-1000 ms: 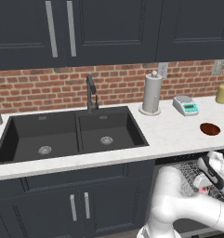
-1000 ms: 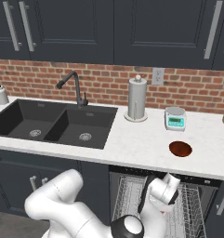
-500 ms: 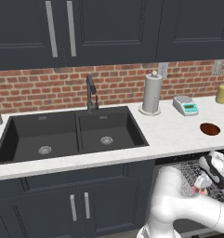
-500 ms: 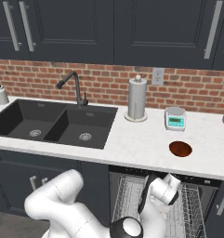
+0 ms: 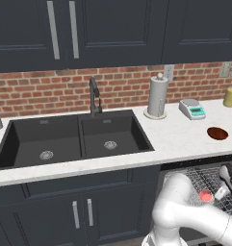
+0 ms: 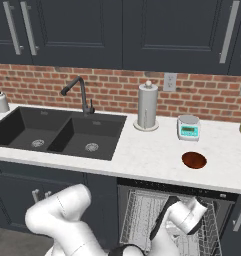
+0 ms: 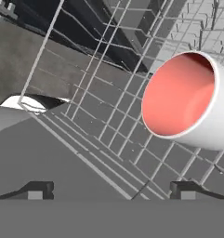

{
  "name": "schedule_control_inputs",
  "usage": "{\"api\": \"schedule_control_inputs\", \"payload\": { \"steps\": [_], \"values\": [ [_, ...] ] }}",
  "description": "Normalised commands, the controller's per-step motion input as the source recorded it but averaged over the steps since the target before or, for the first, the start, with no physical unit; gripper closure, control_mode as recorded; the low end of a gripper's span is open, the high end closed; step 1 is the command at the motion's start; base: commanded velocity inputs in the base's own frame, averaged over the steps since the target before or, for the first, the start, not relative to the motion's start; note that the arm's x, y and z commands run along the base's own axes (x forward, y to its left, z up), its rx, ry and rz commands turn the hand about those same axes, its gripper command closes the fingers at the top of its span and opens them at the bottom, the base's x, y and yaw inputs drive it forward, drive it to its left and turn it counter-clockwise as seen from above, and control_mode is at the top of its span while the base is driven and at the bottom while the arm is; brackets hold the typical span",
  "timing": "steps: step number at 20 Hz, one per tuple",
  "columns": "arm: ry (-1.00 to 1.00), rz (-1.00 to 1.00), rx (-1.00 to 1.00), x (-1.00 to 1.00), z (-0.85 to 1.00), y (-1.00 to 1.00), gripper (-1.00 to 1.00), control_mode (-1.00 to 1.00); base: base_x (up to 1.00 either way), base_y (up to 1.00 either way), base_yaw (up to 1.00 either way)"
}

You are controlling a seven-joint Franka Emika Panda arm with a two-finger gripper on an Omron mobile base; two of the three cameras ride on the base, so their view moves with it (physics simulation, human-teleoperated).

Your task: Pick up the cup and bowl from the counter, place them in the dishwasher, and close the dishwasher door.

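gripper [image 7: 111,189]: wide open, empty, low over the dishwasher rack [image 5: 204,180] | cup [image 7: 187,100]: released in rack, just ahead | bowl [image 5: 217,133]: on table [image 5: 175,137], up and farther back, next target

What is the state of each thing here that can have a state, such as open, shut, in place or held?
gripper: open, holding nothing, above the rack.
cup: released, in the dishwasher rack.
bowl: on the counter, not yet picked up.
dishwasher door: open; the panel itself is hard to make out.
upper cabinets: shut.
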Motion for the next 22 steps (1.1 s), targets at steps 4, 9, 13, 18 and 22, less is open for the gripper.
{"api": "schedule_control_inputs", "payload": {
  "steps": [4, 9, 13, 18, 22],
  "values": [
    [-0.14, 0.00, 0.00, 0.00, 0.80, -0.03, -1.00, -1.00, 0.00, 0.00, 0.00],
    [-0.14, -0.02, 0.00, 0.00, 0.99, 0.00, -1.00, -1.00, 0.00, 0.00, 0.00],
    [-0.12, -0.06, 0.00, 0.00, 1.00, 0.00, -1.00, -1.00, 0.00, 0.00, 0.00],
    [-0.08, -0.11, 0.00, 0.09, 1.00, 0.00, -1.00, -1.00, 0.00, 0.00, 0.00],
    [-0.04, -0.16, 0.00, 0.20, 1.00, 0.00, -1.00, -1.00, 0.00, 0.00, 0.00]
  ]
}}
